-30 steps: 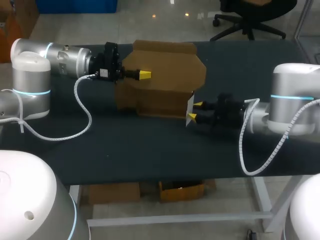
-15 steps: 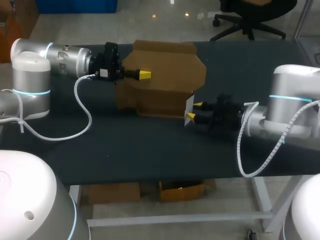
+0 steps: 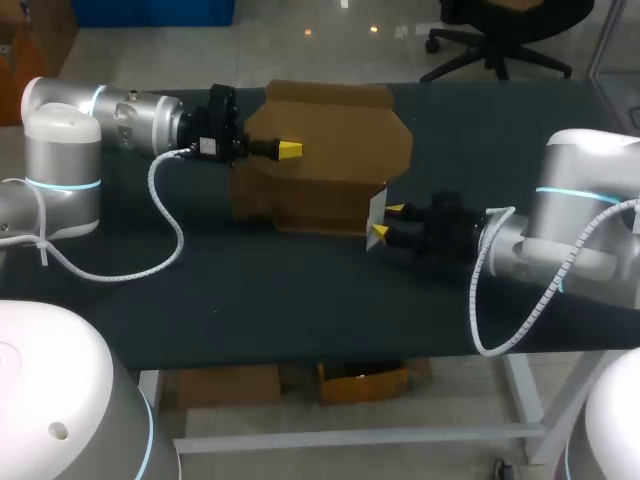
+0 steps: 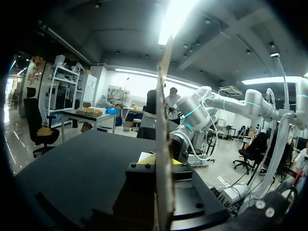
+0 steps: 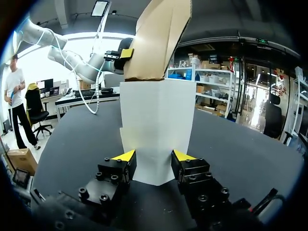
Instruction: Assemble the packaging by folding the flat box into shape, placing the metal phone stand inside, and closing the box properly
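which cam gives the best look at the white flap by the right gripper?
Right wrist view: the white flap stands face-on, right ahead of the right gripper. Head view shows only a thin sliver of it at the box's end. Left wrist view has the box edge-on, the flap barely visible.

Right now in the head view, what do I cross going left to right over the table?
left arm → cardboard box → right gripper → right arm
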